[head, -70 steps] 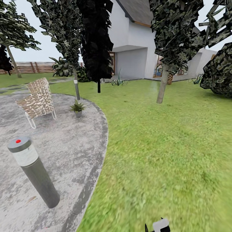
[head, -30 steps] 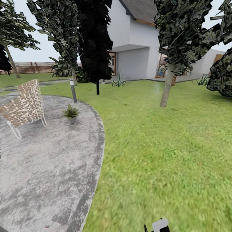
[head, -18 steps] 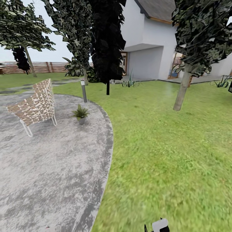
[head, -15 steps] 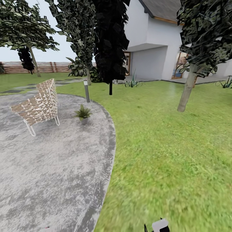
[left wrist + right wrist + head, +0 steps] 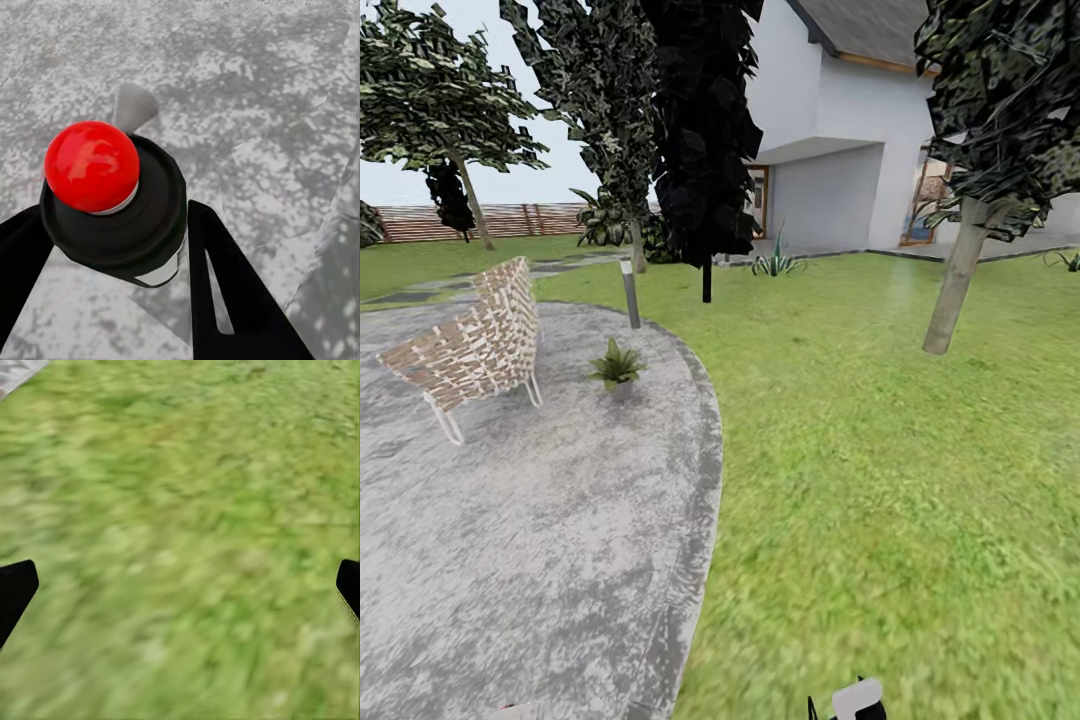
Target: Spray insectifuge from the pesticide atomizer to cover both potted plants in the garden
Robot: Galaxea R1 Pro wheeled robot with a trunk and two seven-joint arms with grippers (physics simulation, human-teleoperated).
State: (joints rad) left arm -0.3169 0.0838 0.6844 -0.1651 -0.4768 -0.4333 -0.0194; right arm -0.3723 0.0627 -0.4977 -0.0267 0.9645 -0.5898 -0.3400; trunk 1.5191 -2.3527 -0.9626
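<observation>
Pesticide atomizer: seen from above in the left wrist view, with a black round head, a red knob on top, a white band below and a grey spout; it hangs over the paving.
Left gripper: its two black fingers press against either side of the atomizer's head, clamped on it.
Right gripper: spread wide, its dark fingertips at the far edges of the right wrist view, with nothing between them but blurred grass.
Patio: grey mottled paving with a curved darker rim, on the robot's left side.
Lawn: green grass on the robot's right, running up to the house.
Potted plant: one low green rosette in a small grey pot, standing on the paving near its rim, just beside the chair.
Chair: woven, on white legs, on the patio.
Lamp post: slim and grey, at the patio's far rim behind the plant.
Trees: dark-leaved, beyond the patio.
House: white walls, far back.
Fence: brown slats, farthest left.
</observation>
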